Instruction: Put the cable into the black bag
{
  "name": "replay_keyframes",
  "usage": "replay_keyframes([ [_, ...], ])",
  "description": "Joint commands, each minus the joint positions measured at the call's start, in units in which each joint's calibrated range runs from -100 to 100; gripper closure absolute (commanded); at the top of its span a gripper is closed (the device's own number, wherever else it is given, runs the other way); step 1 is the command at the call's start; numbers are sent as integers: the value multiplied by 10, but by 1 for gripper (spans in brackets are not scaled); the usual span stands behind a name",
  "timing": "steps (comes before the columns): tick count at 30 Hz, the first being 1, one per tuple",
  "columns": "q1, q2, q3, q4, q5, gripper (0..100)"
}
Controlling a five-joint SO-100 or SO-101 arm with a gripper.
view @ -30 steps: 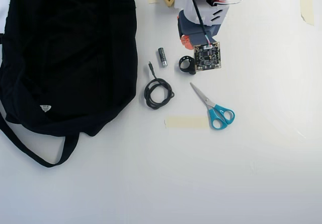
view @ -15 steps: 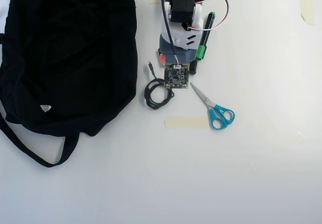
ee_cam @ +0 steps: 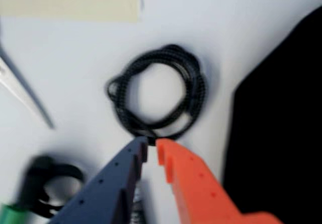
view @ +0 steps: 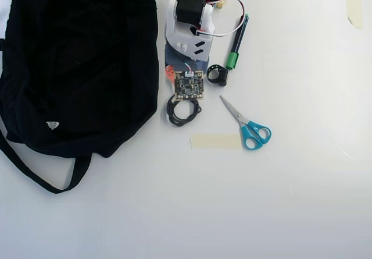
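The cable (ee_cam: 194, 90) is a black coil lying flat on the white table, in the middle of the wrist view. My gripper (ee_cam: 152, 145) has a dark blue finger (ee_cam: 128, 166) and an orange finger (ee_cam: 183, 176). Their tips stand a narrow gap apart on the coil's near edge, with a strand between them. The black bag (ee_cam: 282, 133) lies just right of the cable. In the overhead view the bag (view: 75, 67) fills the upper left and the cable (view: 173, 114) lies beside its right edge. My gripper (view: 181, 98) is there too, its tips hidden under the camera board.
Blue-handled scissors (view: 250, 131) lie right of the cable, their blade (ee_cam: 20, 93) at the wrist view's left. A beige tape strip (view: 215, 141) lies below the cable in the overhead view. A green-capped marker (view: 237, 43) and a black ring clip (view: 216, 74) lie beside the arm.
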State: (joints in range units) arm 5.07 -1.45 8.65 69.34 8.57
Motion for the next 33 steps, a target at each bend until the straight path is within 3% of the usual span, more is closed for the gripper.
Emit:
replay_keyframes([
  [1, 14, -2, -4, -6, 48, 98],
  [14, 35, 63, -15, -9, 133, 98],
  [27, 28, 117, -17, -102, 200, 98],
  [33, 3, 137, -18, -121, 280, 98],
])
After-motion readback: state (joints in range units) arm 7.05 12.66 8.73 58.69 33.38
